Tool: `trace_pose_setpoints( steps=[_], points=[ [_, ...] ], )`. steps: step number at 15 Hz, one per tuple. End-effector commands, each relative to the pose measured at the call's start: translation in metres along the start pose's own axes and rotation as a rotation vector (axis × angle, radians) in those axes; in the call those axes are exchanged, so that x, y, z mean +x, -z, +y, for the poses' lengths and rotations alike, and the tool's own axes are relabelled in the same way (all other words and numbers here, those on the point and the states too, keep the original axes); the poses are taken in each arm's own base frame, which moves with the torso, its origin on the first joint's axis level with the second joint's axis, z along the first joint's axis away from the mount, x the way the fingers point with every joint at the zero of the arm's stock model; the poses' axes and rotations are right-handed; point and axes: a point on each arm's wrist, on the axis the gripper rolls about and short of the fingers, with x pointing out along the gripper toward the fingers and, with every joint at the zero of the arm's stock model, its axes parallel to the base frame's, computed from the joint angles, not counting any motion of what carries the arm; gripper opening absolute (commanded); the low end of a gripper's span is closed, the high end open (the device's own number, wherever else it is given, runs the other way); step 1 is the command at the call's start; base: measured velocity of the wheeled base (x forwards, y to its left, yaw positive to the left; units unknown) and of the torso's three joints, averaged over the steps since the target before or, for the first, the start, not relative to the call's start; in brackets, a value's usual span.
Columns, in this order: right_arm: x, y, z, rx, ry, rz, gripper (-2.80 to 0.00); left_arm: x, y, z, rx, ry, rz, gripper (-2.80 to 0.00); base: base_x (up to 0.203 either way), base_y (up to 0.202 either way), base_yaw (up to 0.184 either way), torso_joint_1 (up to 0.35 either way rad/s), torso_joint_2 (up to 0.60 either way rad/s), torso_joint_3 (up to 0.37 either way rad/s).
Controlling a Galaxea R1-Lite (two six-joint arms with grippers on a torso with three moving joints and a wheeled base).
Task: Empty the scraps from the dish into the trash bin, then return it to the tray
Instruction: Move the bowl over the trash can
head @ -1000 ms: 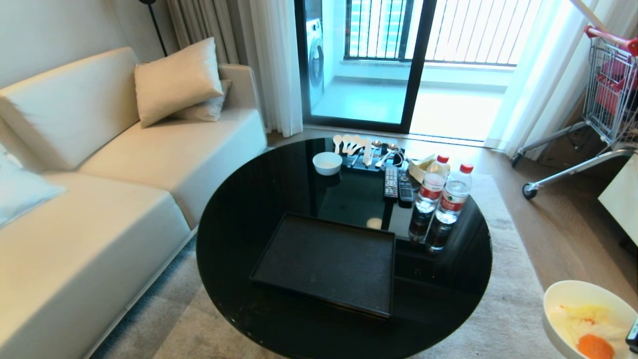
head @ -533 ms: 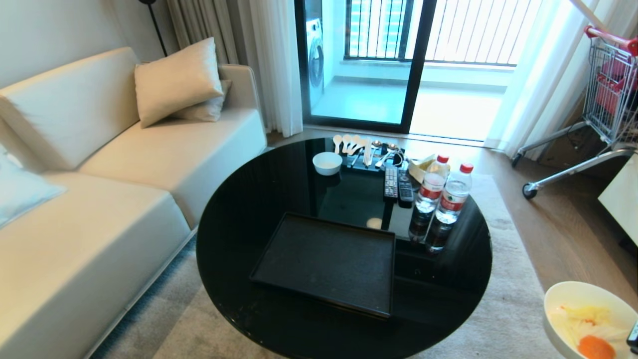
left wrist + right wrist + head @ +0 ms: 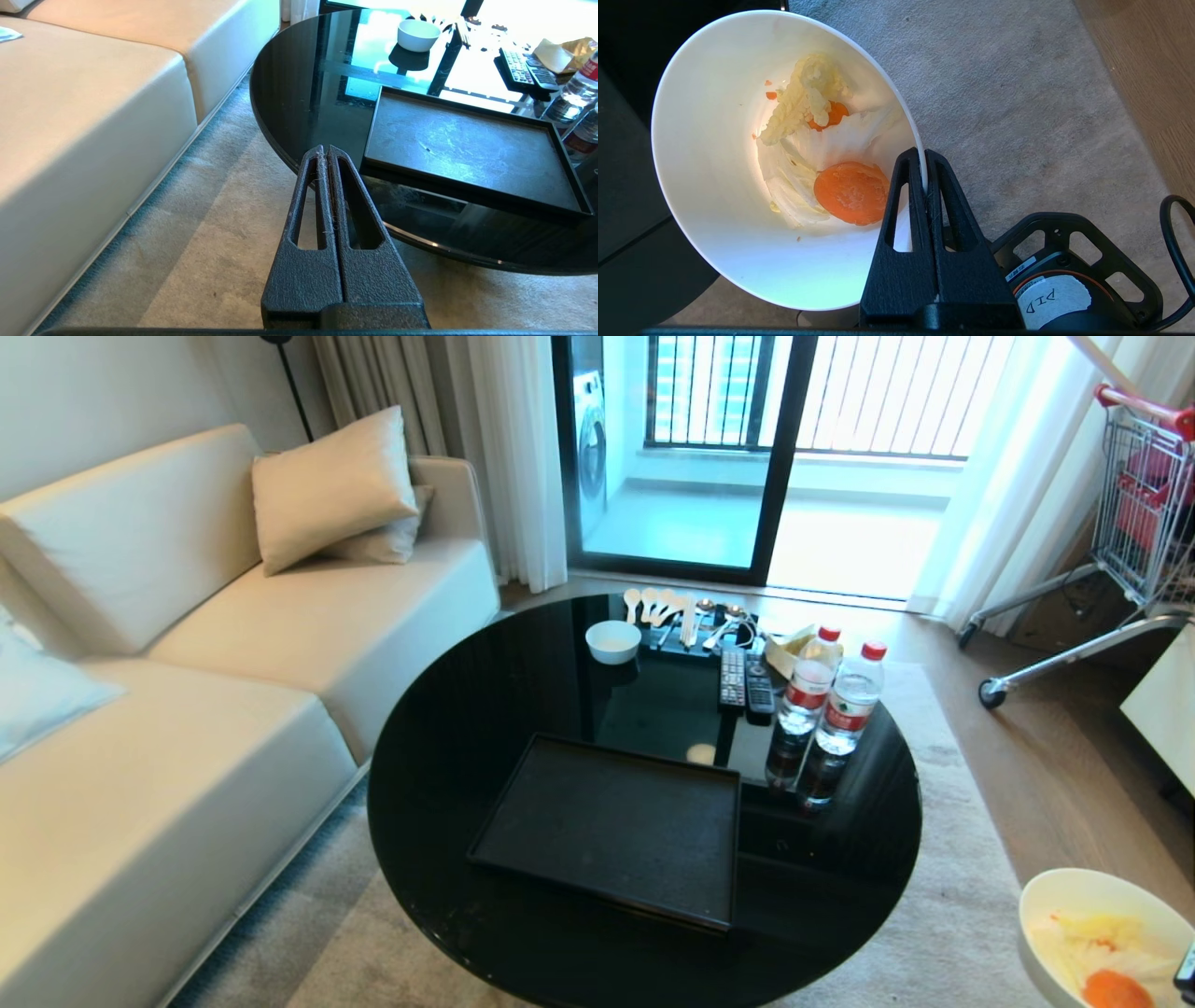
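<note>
From where I'm standing, the head view is showing the dish [image 3: 1102,933] hanging off the lower right corner of the frame, out over the rug and well clear of the round black table [image 3: 448,784]. The scraps [image 3: 1106,957] are lying inside it, the orange piece nearest the bottom edge. The tray [image 3: 611,826] is sitting bare at the centre of the frame. The trash bin isn't showing in any view, so I'd judge the main risk to be a tip made too soon: the scraps would be landing on the rug rather than in the liner.

In the left wrist view, the left gripper [image 3: 325,154] is idling low beside the table edge, its fingers pressed together on nothing, pointing toward the tray's near corner at centre right of the frame.

In the right wrist view, the right gripper [image 3: 923,156] is pinching the dish's thin rim at centre frame, one finger inside the wall and one outside. The dish is leaning, its mouth filling the left half of the frame, with the orange piece resting low against the wall near the inner finger. Such a narrow hold on a glossy rim looks liable to slip, I'd say, and a sudden swing could be twisting the dish in the pinch or rolling scraps over the edge.
</note>
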Motion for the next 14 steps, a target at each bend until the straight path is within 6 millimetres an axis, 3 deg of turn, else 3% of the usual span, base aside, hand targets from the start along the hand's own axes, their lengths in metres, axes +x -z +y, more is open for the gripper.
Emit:
trace_pose_setpoints(
  steps=[1,6,14],
  points=[
    [0.0020,0.0022,-0.0017,-0.001,0.012,0.005,-2.80,0.0000,-0.0001,0.0000,0.000,-0.001,-0.001,-2.80,0.000,0.000,0.000,0.000,0.00,0.000],
    [0.0014,0.0041,-0.0043,-0.001,0.009,0.006,-2.80,0.0000,-0.0001,0.0000,0.000,-0.001,-0.001,-2.80,0.000,0.000,0.000,0.000,0.00,0.000],
    [0.0024,0.0074,-0.0081,-0.005,0.014,0.009,-2.80,0.0000,-0.0001,0.0000,-0.001,-0.001,-0.001,-2.80,-0.176,0.000,0.000,0.001,0.00,0.002]
  ],
)
